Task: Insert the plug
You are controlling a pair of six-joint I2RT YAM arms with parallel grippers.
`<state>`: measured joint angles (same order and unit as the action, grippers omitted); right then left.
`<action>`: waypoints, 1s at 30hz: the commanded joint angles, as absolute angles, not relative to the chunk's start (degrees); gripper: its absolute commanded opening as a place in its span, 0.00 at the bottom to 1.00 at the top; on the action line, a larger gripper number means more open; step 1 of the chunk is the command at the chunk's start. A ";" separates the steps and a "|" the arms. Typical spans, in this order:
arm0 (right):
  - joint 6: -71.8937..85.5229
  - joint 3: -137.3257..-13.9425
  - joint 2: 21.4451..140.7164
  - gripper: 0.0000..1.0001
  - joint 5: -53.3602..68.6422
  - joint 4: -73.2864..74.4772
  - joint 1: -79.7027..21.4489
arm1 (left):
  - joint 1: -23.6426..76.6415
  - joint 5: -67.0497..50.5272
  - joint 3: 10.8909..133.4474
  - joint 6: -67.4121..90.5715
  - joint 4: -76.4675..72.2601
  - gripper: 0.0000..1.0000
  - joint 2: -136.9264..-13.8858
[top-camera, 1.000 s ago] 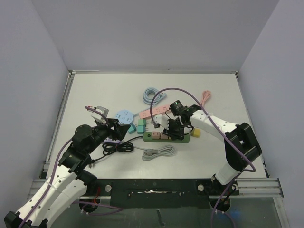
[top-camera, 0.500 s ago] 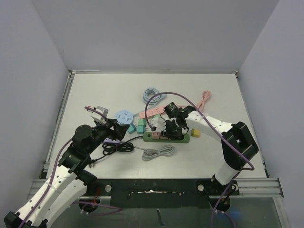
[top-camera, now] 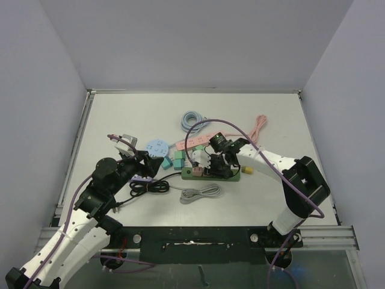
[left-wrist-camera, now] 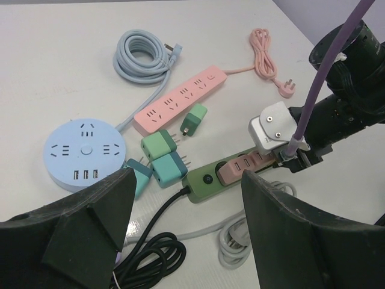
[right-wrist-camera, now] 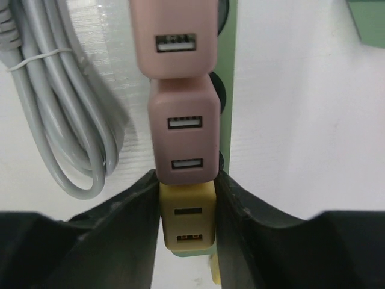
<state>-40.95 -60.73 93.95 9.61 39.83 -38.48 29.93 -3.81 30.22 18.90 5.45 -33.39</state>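
**A:** What's the biggest thing out there?

**B:** The white table (top-camera: pixel 271 120). On it, directly under the right gripper (right-wrist-camera: pixel 187 180), lies the green power strip (left-wrist-camera: pixel 203 180), running straight out ahead of the fingers.

**A:** And around that?

**B:** Beyond the right gripper, toward the far edge, is a pink power strip (left-wrist-camera: pixel 180 99). Just ahead of the left gripper (left-wrist-camera: pixel 186 201) sits a round blue socket hub (left-wrist-camera: pixel 84 150). A bundled grey cable (right-wrist-camera: pixel 72 120) lies beside the green power strip, on the right gripper's side that faces the arm bases.

**A:** How does the left gripper stand?

**B:** Its jaws are spread wide with nothing between them. It hovers above the table, well apart from the right gripper. A cluster of teal adapters (left-wrist-camera: pixel 169 170) lies loose ahead of it, between the hub and the green power strip.

**A:** Anything plugged in?

**B:** 2 pink adapters (right-wrist-camera: pixel 183 132) sit in a row on the green power strip, just ahead of the right gripper's fingertips.

**A:** And the plug itself?

**B:** The yellow plug (right-wrist-camera: pixel 187 226) is clamped between the right gripper's 2 fingers, 1 on each side. It rests on the green power strip, butted against the nearer pink adapter. I cannot tell whether its prongs are fully home.
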 commanded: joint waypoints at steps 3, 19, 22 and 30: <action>-36.94 -59.86 85.63 0.51 13.67 34.37 -34.95 | 29.66 -3.42 31.96 19.07 3.79 0.69 -33.77; 5.08 -53.76 61.69 0.70 -9.12 24.86 -28.14 | 29.64 -3.28 33.20 24.59 4.88 0.69 -37.74; 17.27 -53.63 62.33 0.71 -16.47 27.36 -24.56 | 29.66 -3.04 33.01 26.61 4.85 0.69 -38.55; 31.81 -48.48 65.91 0.85 -23.69 30.49 -15.95 | 29.62 -2.75 32.07 29.55 4.39 0.69 -40.72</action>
<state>20.49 -50.24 64.01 -17.15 30.22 -18.59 29.89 -3.25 30.26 27.24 6.50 -40.23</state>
